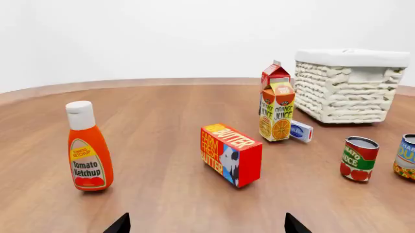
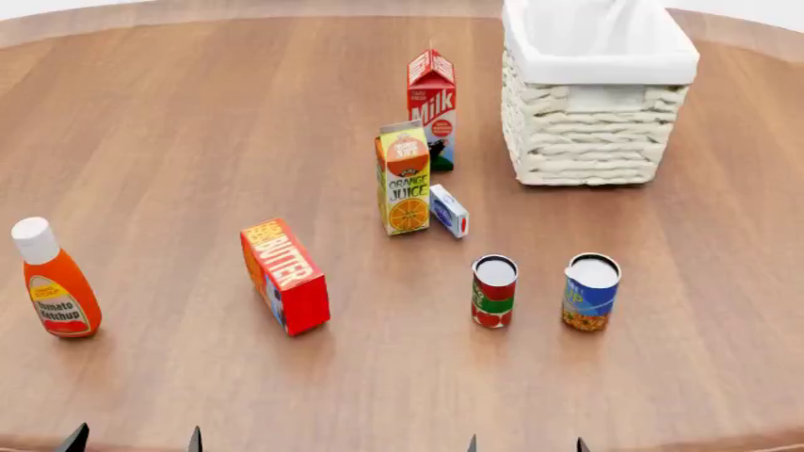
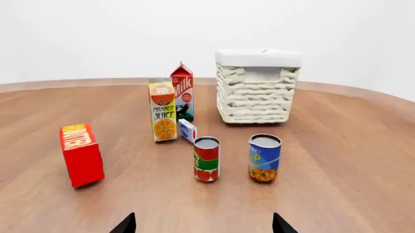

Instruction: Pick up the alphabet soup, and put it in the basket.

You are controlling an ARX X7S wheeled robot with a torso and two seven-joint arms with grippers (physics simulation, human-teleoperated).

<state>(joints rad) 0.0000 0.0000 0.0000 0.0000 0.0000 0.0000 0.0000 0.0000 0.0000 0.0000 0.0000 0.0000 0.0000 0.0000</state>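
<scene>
The alphabet soup is a blue-labelled can standing upright on the wooden table, in front of the basket; it also shows as the alphabet soup and, cut by the frame edge, the alphabet soup. The cream woven basket with white lining stands at the back right, also seen as the basket and the basket. My right gripper is open at the table's near edge, well short of the can, as the right gripper shows. My left gripper is open and holds nothing, as the left gripper confirms.
A red-and-green can stands just left of the soup. An orange juice carton, a milk carton and a small blue-white box cluster mid-table. A red butter box and a ketchup bottle are at the left.
</scene>
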